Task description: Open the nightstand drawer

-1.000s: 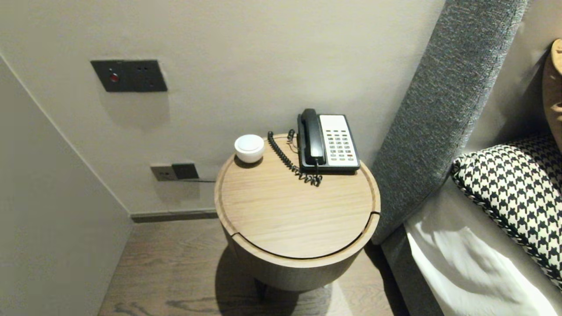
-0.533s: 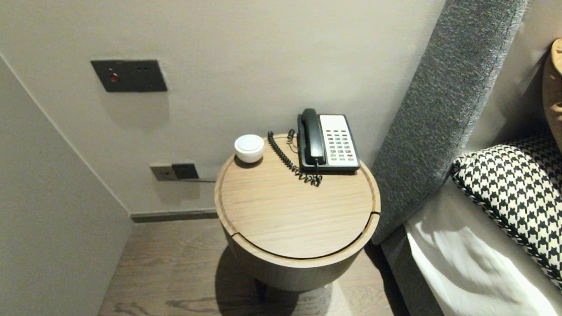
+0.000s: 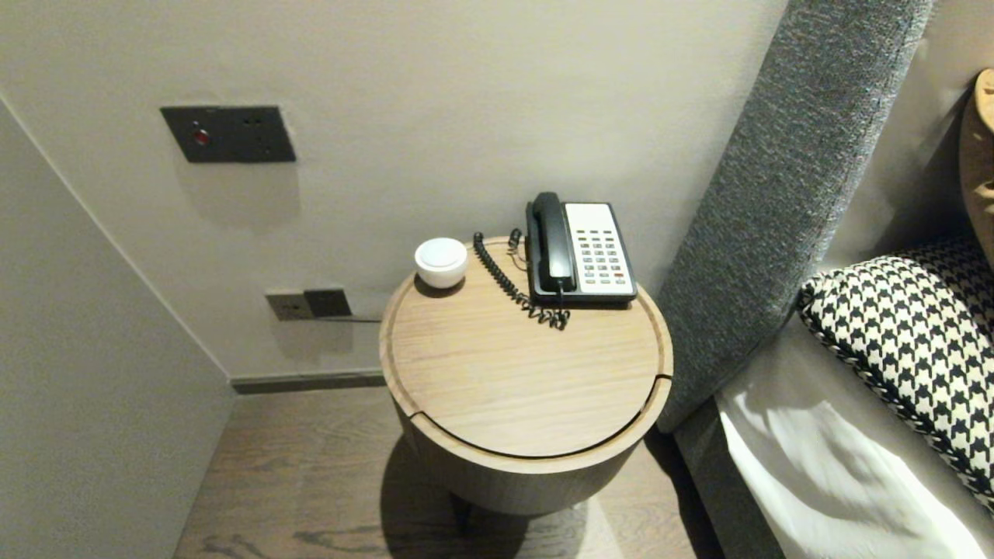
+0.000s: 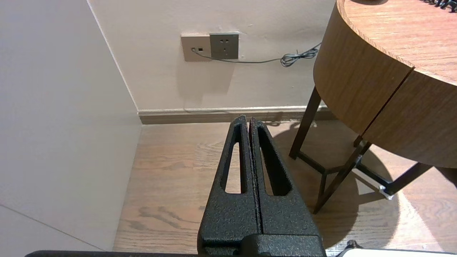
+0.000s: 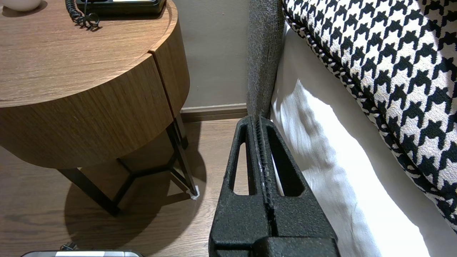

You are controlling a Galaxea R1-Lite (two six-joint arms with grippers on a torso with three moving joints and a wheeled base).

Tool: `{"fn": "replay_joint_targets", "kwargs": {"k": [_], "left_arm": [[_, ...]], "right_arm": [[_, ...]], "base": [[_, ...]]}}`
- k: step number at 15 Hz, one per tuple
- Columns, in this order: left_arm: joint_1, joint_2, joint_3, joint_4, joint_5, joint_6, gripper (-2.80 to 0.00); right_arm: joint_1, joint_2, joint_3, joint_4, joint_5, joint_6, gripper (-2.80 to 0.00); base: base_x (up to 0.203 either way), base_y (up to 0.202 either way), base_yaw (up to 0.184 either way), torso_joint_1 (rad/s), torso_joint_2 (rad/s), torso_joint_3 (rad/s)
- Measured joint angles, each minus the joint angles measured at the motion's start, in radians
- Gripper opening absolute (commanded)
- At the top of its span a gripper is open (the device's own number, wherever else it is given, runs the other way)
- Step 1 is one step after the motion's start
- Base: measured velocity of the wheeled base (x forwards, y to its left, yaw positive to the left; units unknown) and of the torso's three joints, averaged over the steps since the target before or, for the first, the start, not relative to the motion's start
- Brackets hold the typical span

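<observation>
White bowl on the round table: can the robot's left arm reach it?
Probably yes. The white bowl sits uncovered at the table's left rear edge. The left gripper, shut, is low beside the table and would need to rise first.

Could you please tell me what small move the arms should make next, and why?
Probably lift the right pincer toward the telephone: it hangs shut below the top of the round table, as does the left pincer.
</observation>
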Motion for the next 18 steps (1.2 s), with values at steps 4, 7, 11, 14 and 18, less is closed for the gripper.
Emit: {"fn": "replay_joint_targets", "kwargs": {"k": [4,7,11,14,18], "left_arm": [[-0.001,0.0,0.0,0.0,0.001,-0.003,-2.8],[-0.002,0.0,0.0,0.0,0.0,-0.004,-2.8],[-0.001,0.0,0.0,0.0,0.0,-0.001,-2.8],[-0.001,0.0,0.0,-0.001,0.0,-0.01,-2.8],[-0.002,0.0,-0.006,0.008,0.006,-0.007,-2.8]], "right_arm": [[0.0,0.0,0.0,0.0,0.0,0.0,-2.8],[0.0,0.0,0.0,0.0,0.0,0.0,-2.8],[0.0,0.0,0.0,0.0,0.0,-0.001,-2.8],[0.0,0.0,0.0,0.0,0.0,0.0,-2.8],[0.0,0.0,0.0,0.0,0.0,0.0,-2.8]], "base": [[0.0,0.0,0.0,0.0,0.0,0.0],[0.0,0.0,0.0,0.0,0.0,0.0],[0.0,0.0,0.0,0.0,0.0,0.0],[0.0,0.0,0.0,0.0,0.0,0.0],[0.0,0.0,0.0,0.0,0.0,0.0]]}}
